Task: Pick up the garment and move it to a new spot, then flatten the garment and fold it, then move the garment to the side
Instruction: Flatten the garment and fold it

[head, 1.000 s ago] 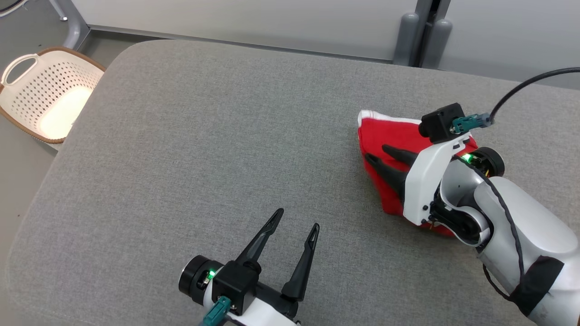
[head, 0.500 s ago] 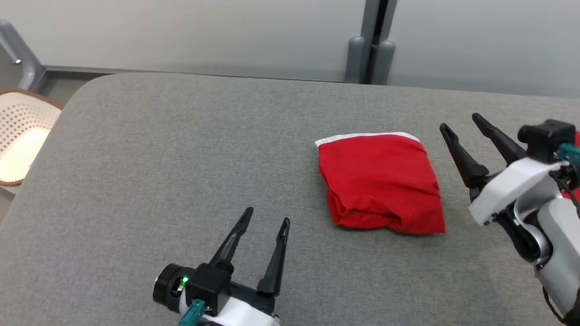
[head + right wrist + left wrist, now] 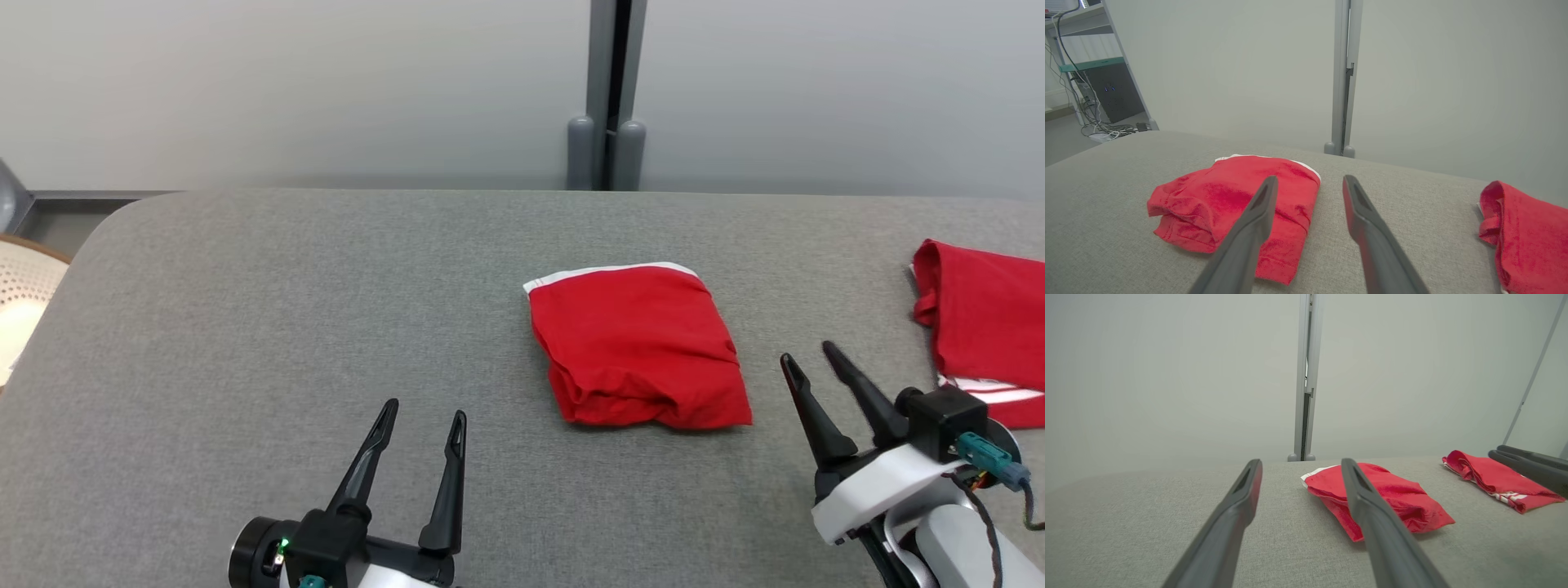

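In the head view we saw the garment point(image 3: 641, 351) lying folded into a compact red square near the middle of the gray counter point(image 3: 286, 286), with nothing touching it. We judged the near edge still bunched and in need of tidying before the move to the side. The left fingers point(image 3: 449, 482) stood wide and empty at the near edge, well apart from the cloth, probably to keep clear of it. The right fingers point(image 3: 808, 412) were also spread and empty, between the garment and a second red garment point(image 3: 984, 335) at the counter's right end, which looked like the place for finished pieces. In the left wrist view the left fingers point(image 3: 1241, 506) gaped over bare counter, with the garment point(image 3: 1404, 502) ahead and to their right. In the right wrist view the right fingers point(image 3: 1257, 220) pointed past the garment's point(image 3: 1220, 200) right edge with nothing between them, well set, we thought, to grip that edge.
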### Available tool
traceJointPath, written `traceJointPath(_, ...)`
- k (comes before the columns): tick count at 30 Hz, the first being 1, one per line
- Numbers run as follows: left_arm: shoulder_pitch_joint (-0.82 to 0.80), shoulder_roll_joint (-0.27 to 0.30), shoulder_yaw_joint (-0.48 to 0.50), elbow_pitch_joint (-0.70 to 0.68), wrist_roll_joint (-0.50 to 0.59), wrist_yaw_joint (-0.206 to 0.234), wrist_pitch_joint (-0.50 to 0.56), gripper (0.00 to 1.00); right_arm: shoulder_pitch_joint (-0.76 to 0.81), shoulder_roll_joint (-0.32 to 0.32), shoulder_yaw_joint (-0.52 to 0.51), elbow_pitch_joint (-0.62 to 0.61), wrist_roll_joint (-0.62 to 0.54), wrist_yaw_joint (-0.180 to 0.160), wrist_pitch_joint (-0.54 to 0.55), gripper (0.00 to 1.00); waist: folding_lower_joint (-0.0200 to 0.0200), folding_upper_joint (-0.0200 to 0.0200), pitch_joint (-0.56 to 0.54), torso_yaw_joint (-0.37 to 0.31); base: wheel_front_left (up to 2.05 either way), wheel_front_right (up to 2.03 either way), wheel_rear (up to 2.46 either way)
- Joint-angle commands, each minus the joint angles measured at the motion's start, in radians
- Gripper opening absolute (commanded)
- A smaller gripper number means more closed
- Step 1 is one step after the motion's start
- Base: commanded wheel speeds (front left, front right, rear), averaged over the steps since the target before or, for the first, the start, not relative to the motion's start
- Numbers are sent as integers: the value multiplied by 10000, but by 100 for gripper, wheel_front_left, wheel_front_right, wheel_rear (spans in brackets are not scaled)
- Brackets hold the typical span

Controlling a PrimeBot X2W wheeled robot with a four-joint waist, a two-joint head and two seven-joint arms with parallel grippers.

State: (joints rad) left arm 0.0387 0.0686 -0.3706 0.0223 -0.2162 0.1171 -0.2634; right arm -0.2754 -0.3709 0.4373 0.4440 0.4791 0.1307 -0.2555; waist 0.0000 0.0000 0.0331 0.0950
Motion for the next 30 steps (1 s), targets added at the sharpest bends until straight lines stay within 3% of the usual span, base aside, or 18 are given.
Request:
traceJointPath(1,57,10,19,-58,86,-56,-10,100,-117,57,152,69,-199,-2,-53,0,0,0,93,348,0,0,0)
traceJointPath(6,-30,-67,-113,-65,106,-194,-10,100,-1107,174,866,809,-623,-3,84,0,0,0,316,1093,0,0,0)
traceJointPath(14,-357,-145,-557,184,-15,-448,-12,100,-2891,310,2978,3698,-396,-3,459,0,0,0,657,2198,0,0,0)
traceJointPath(19,-430,-158,-614,243,-46,-424,-12,100,-3010,571,3991,4439,440,-3,328,0,0,0,728,2383,0,0,0)
traceJointPath(30,-499,-160,-704,175,-61,-383,-12,100,-2792,1470,6322,4540,1911,-3,48,0,0,0,683,2298,0,0,0)
